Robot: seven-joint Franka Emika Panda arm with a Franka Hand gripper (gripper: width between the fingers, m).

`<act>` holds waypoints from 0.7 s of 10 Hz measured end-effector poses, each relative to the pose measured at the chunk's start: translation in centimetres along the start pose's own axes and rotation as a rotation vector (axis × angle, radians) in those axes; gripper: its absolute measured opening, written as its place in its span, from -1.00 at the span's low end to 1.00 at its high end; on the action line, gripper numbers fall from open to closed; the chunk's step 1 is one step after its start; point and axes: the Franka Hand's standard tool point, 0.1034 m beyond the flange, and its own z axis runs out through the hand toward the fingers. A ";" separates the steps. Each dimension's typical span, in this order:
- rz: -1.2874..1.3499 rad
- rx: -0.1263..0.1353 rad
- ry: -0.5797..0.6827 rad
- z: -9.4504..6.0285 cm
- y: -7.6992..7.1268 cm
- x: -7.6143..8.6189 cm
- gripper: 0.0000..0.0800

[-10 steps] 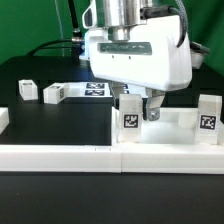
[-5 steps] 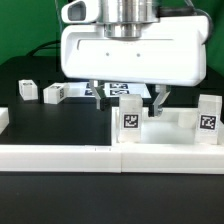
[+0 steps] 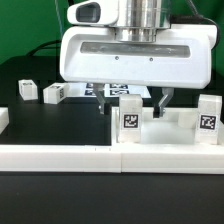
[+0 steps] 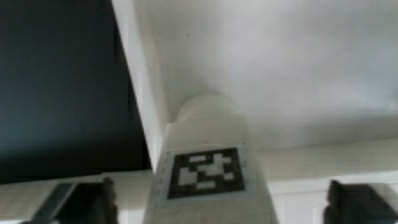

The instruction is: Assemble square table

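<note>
The black counter (image 3: 60,120) is being used to carry all the parts. The square table top (image 3: 180,128) is being rested flat on it, rim up, at the exterior view's right. It is lying just behind the long white rail (image 3: 60,152), probably so it cannot slide while legs are being fitted. The end effector (image 3: 135,106) is being held low over the top with its fingers spread wide, gripping nothing. In the wrist view one upright leg (image 4: 210,165) is being framed between them, untouched, likely to be grabbed or turned. A second leg (image 3: 207,120) is being stood in the tray-like top too. Two loose leg blocks (image 3: 25,90) (image 3: 52,93) are being left close together on the counter, waiting.
</note>
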 end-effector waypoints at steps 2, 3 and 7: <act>0.134 0.001 0.000 0.0 0.0 0.0 0.16; 0.206 0.001 0.000 0.0 0.0 0.0 -0.29; 0.524 0.002 0.008 0.1 0.0 0.1 -0.28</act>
